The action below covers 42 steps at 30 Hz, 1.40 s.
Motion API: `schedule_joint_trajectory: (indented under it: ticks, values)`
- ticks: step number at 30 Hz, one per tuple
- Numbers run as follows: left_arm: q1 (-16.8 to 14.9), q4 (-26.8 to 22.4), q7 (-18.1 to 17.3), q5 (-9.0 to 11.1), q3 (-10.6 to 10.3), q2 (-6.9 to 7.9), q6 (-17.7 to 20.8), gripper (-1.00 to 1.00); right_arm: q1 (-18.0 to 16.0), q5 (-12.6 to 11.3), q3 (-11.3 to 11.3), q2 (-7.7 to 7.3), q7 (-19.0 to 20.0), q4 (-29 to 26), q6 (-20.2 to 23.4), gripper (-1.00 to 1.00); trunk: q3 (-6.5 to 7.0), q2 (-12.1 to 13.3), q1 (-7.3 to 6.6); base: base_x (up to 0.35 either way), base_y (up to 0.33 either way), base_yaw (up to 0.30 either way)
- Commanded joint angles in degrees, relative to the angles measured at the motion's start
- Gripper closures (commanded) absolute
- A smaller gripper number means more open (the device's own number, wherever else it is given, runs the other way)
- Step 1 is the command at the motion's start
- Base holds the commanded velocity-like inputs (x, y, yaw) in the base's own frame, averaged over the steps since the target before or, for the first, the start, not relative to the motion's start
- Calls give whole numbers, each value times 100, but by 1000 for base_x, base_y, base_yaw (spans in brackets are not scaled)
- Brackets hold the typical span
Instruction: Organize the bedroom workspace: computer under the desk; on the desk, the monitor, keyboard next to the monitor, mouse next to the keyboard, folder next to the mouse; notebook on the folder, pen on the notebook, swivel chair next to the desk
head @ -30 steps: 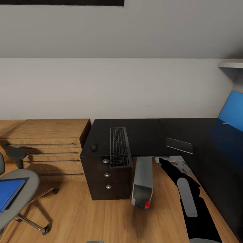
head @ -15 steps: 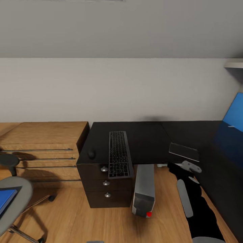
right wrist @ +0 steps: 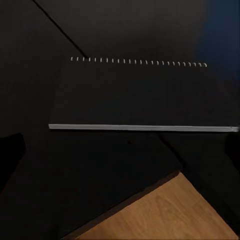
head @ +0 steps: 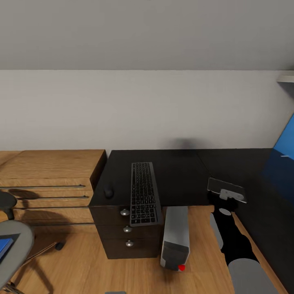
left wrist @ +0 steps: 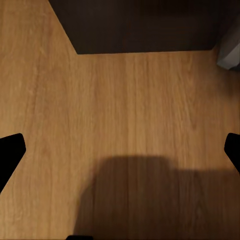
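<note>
The black desk (head: 179,171) carries the keyboard (head: 143,192) lengthwise, with the mouse (head: 108,192) to its left. The notebook (head: 226,187) lies at the desk's inner corner, dark with a pale edge (right wrist: 142,97). My right gripper (head: 226,197) hangs open at its near edge, the fingertips (right wrist: 10,157) wide apart. The computer (head: 175,237) stands on the floor beside the drawer block (head: 126,230). The swivel chair (head: 14,245) with the blue folder (head: 3,248) is at the far left. My left gripper (left wrist: 120,152) is open over bare floor. I cannot make out the pen.
A light-wood low drawer cabinet (head: 49,183) adjoins the desk's left side. A bright blue upright panel (head: 286,143) stands at the desk's right end; I cannot tell whether it is the monitor. A white wall runs behind the desk. Wood floor (left wrist: 125,110) lies in front of the drawers.
The camera has moved nearer and to the right, so the chair slides out at the left. My right arm has reached forward, bringing its gripper to the notebook's near edge.
</note>
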Motion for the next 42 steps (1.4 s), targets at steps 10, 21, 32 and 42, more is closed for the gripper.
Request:
schedule_joint_trajectory:
  ticks: [10, 21, 32, 42]
  values:
    - [-6, 14, 45, 64, -36, 8, -24, -100, -15, -22, -30, -200, -10, 31, 45, -100, -5, -3, 0, 94, -81, 0]
    - [-4, 115, 45, 59, -39, -1, -33, -100, -16, -644, -308, -349, 2, 1, 29, -100, -5, -3, 0, 153, -33, 0]
    - [-4, 115, 45, 59, -34, -1, -33, -100, 17, -660, -295, -335, 4, -662, 12, -100, -5, -3, 0, 78, 0, 0]
    - [-4, 111, 53, 59, -54, -7, -33, -100, 28, -662, -287, -331, 20, -815, 57, -100, -5, -3, 0, 13, 0, 0]
